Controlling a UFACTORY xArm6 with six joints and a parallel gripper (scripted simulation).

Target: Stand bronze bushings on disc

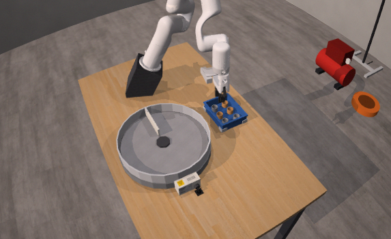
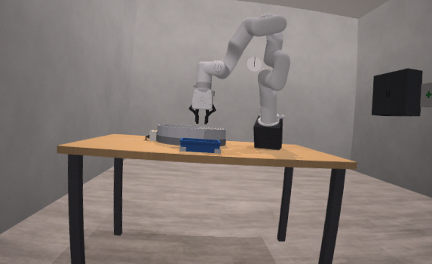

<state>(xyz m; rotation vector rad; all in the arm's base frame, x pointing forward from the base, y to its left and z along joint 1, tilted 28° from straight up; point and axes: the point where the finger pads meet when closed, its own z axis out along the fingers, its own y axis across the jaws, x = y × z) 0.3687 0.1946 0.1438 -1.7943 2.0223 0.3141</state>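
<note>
A blue crate (image 1: 226, 113) sits on the table to the right of the turntable; it also shows in the exterior view (image 2: 200, 145). It holds three bronze bushings (image 1: 224, 102) (image 1: 230, 110) (image 1: 220, 115) and three steel bushings (image 1: 214, 108) (image 1: 235, 116) (image 1: 225, 120), all upright. My gripper (image 1: 221, 96) points down over the crate's far end, near the far bronze bushing. In the exterior view the gripper (image 2: 202, 120) hangs clearly above the crate, with its fingers partly open and nothing between them. The turntable's grey disc (image 1: 174, 147) has a dark hub (image 1: 162, 141) and carries no bushings.
A raised grey rim (image 1: 133, 167) rings the disc, and a white bar (image 1: 152, 121) stands on it from the rim toward the hub. A small control box (image 1: 187, 182) sits at the turntable's front. The arm's black base (image 1: 143, 76) stands at the back of the table.
</note>
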